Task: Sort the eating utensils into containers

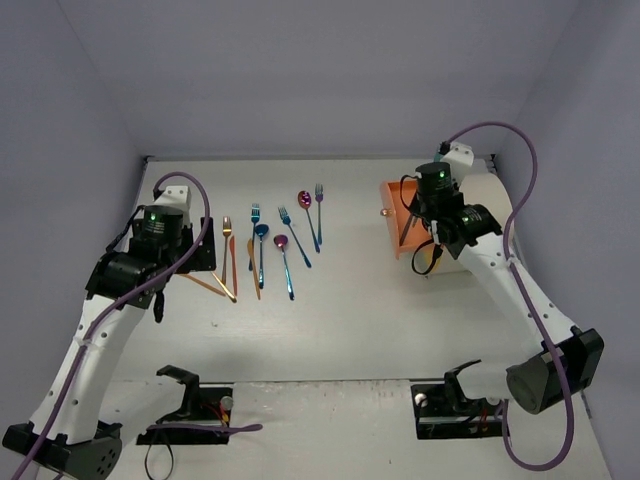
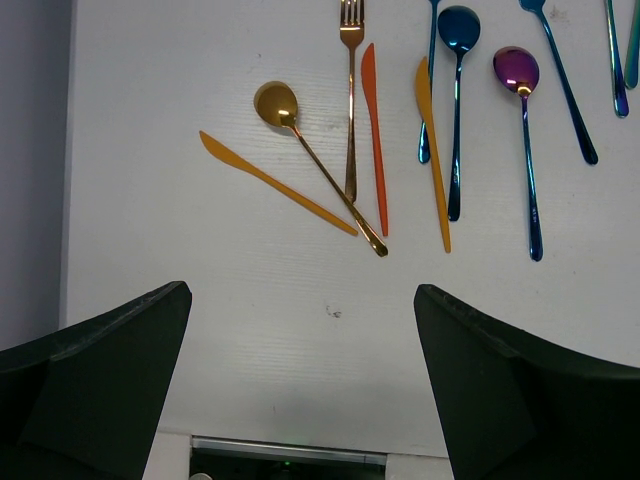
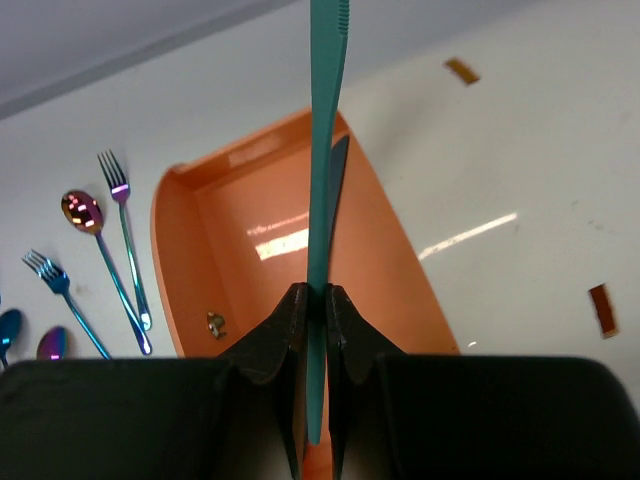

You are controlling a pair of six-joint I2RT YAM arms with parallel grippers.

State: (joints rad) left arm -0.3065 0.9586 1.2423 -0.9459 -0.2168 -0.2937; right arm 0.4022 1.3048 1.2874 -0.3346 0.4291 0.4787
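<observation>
Nearest, the left gripper (image 2: 300, 300) hovers over the table (image 2: 150, 250) with its jaws spread wide and nothing between them. Just beyond it lie the warm-coloured pieces. A gold spoon (image 2: 276, 102) slants to meet the handle end of a gold fork (image 2: 351, 90), with orange knives (image 2: 275, 183) around them. Past these, blue and purple spoons and forks (image 1: 281, 241) lie in a loose row. Farther back on the right, the right gripper (image 3: 318, 300) is pinched tight on a thin teal utensil (image 3: 322, 150) — probably a knife — held upright over an open orange drawer (image 3: 185, 260). The step in hand appears to be dropping it in. It would go best with the tip lowered inside the drawer walls and the piece tilted along the drawer's length before release — so it neither bounces out nor catches the rim.
</observation>
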